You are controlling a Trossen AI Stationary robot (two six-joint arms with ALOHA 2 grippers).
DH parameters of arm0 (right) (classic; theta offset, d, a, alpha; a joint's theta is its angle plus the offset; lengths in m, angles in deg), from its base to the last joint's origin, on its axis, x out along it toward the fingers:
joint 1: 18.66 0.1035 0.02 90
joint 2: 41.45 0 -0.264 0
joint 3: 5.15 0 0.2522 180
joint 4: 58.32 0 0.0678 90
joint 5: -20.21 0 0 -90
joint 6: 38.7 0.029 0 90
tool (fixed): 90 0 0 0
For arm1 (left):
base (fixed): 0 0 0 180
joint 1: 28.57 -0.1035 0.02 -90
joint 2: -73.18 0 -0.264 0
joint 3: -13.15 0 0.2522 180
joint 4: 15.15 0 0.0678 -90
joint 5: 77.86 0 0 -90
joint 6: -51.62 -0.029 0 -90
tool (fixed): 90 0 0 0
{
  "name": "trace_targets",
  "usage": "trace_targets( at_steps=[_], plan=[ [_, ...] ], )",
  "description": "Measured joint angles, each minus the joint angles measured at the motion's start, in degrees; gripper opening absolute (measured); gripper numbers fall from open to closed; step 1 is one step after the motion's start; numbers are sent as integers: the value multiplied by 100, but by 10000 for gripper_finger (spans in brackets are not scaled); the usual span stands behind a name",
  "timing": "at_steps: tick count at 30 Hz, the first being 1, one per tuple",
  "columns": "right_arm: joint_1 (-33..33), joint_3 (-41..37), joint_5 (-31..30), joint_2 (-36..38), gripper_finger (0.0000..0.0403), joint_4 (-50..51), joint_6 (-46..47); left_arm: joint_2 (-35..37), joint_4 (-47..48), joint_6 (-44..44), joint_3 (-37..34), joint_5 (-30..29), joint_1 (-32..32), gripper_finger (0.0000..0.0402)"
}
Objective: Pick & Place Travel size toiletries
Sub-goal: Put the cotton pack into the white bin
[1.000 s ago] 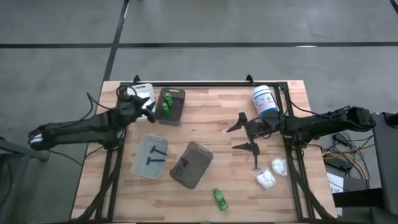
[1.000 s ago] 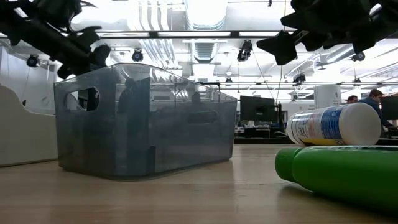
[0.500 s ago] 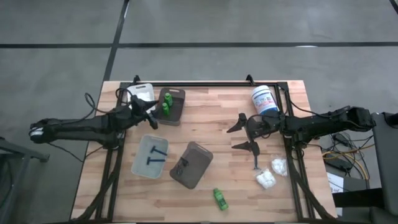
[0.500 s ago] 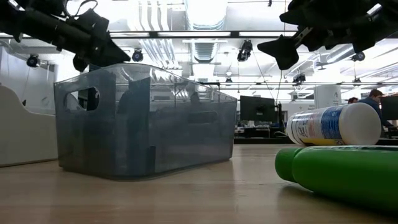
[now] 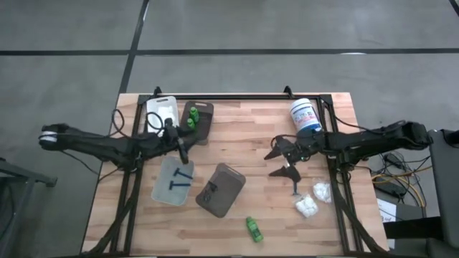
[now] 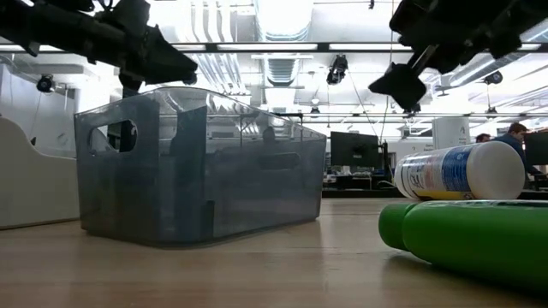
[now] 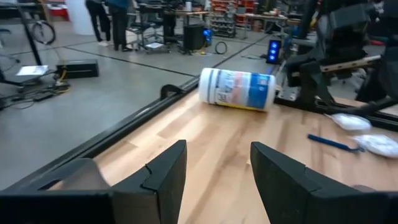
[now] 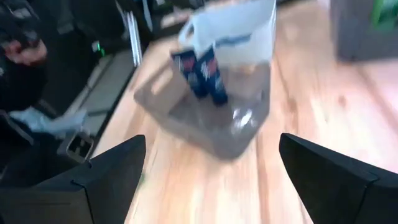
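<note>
One green bottle (image 5: 254,229) lies on its side near the table's near edge, large in the low view (image 6: 467,239). Two more green bottles (image 5: 192,118) stand in the dark tray (image 5: 203,127). Two white packets (image 5: 307,206) and a blue stick (image 5: 295,189) lie on the wood at the right. More blue sticks (image 5: 179,179) lie in the clear tray (image 5: 163,192). My left gripper (image 5: 181,150) (image 7: 217,149) hovers open between the dark tray and the clear tray. My right gripper (image 5: 278,162) (image 8: 212,142) hangs wide open above bare wood, left of the packets.
A grey translucent tray (image 5: 221,189) (image 6: 197,167) sits mid-table. A white tray (image 5: 161,111) stands at the far left corner. A white tub with a blue label (image 5: 305,115) (image 7: 236,89) lies on its side at the far right. A black rail (image 5: 237,97) runs along the far edge.
My left gripper has swung from above the white and dark trays toward the table's near edge and a little right, ending over the clear tray's far end. My right gripper has tipped downward slightly in place. No object has moved.
</note>
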Motion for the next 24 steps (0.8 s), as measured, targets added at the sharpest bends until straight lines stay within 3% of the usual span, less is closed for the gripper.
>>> trace_targets(
  at_steps=[8, 12, 24],
  plan=[
    [534, 969, -42, -11, 364, 2350, 387, -447, -287, -9, 134, -4, 380, 183],
    [790, 1192, -343, -9, 364, 3250, 810, -635, -548, -119, 195, -7, 561, 183],
    [1791, 1204, -350, -62, 364, 4365, 2879, -1086, -869, -199, 360, -7, 1003, 183]
  ],
)
